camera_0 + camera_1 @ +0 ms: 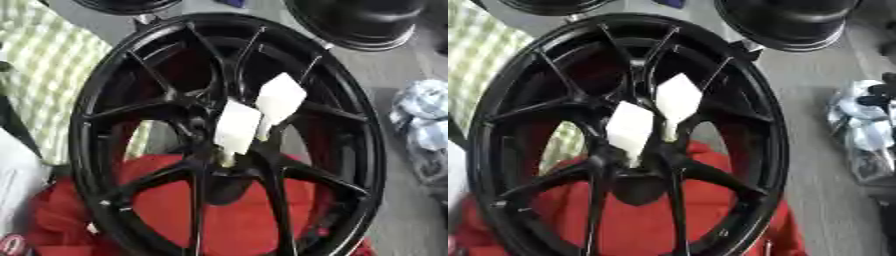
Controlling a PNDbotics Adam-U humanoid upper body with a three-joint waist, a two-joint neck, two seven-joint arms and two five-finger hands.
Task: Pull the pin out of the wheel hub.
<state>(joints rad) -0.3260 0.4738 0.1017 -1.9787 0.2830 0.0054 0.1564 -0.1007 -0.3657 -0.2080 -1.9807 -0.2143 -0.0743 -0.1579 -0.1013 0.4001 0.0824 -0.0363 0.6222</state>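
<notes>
A large black spoked wheel (223,135) fills the middle of both views, with its hub (229,150) facing me. Two white diamond-shaped pieces stick out of the hub on thin pale stems. The lower left one (237,127) stands just below and beside the upper right one (280,99). I cannot tell which of them is the pin. Neither of my hands shows in either view, and nothing touches the white pieces.
Red material (166,210) lies under and behind the wheel. A green-and-white checked cloth (44,65) is at the left. Two more black wheels (354,22) sit at the far edge. A blue-and-white bundle (424,125) lies on the grey floor at the right.
</notes>
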